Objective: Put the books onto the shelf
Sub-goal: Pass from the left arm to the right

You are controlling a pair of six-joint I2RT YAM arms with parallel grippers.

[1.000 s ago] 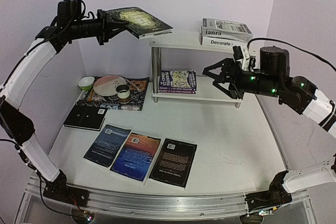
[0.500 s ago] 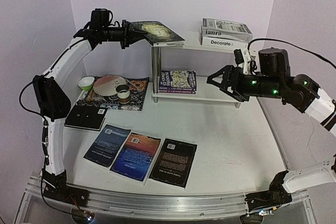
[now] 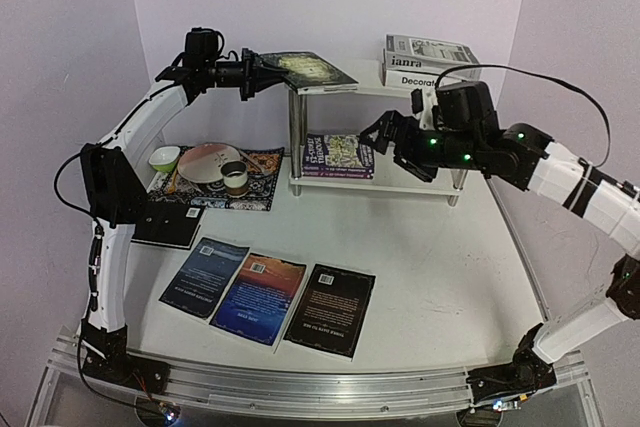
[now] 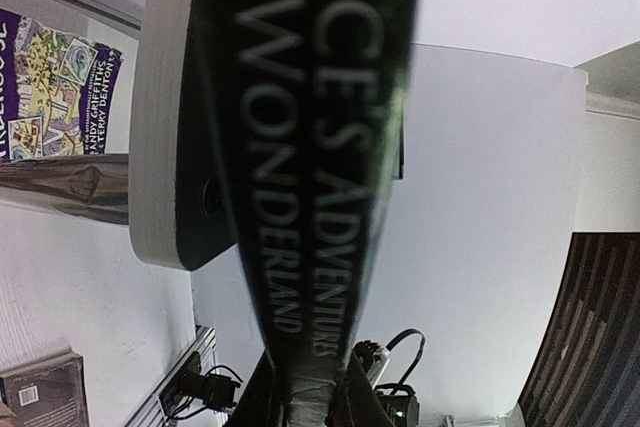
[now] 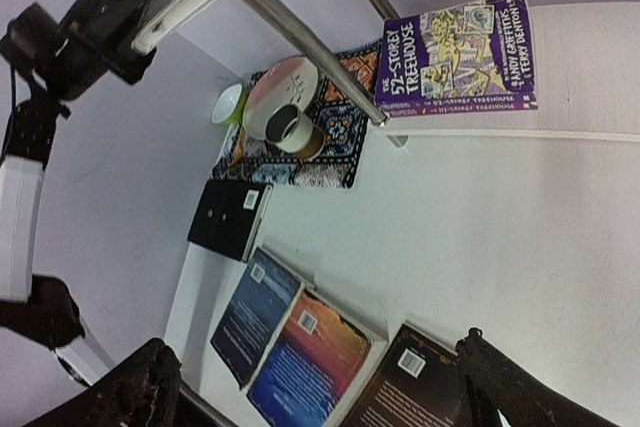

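My left gripper (image 3: 260, 70) is shut on a dark green book (image 3: 312, 68), held flat over the left end of the shelf's (image 3: 400, 180) top board. Its spine (image 4: 310, 147) fills the left wrist view, clamped between the fingers (image 4: 250, 402). White "janra" (image 3: 430, 49) and "Decorate" (image 3: 425, 78) books lie on the top board's right end. Purple Treehouse books (image 3: 338, 155) (image 5: 455, 52) sit on the lower tier. My right gripper (image 3: 388, 145) (image 5: 318, 347) hangs open and holds nothing, just right of them. Several books lie on the table: black (image 3: 163, 223), blue (image 3: 203, 275), orange-blue (image 3: 258, 297) and dark (image 3: 330, 309).
A patterned placemat (image 3: 262, 179) left of the shelf carries a plate (image 3: 208, 161), a green bowl (image 3: 164, 158) and a cup (image 3: 235, 176). Chrome legs (image 3: 296, 137) stand at the shelf's corners. Purple walls close in the back and both sides.
The left arm swung right and carried the green book over the shelf's top board. The right gripper moved left toward the lower tier and opened wider.
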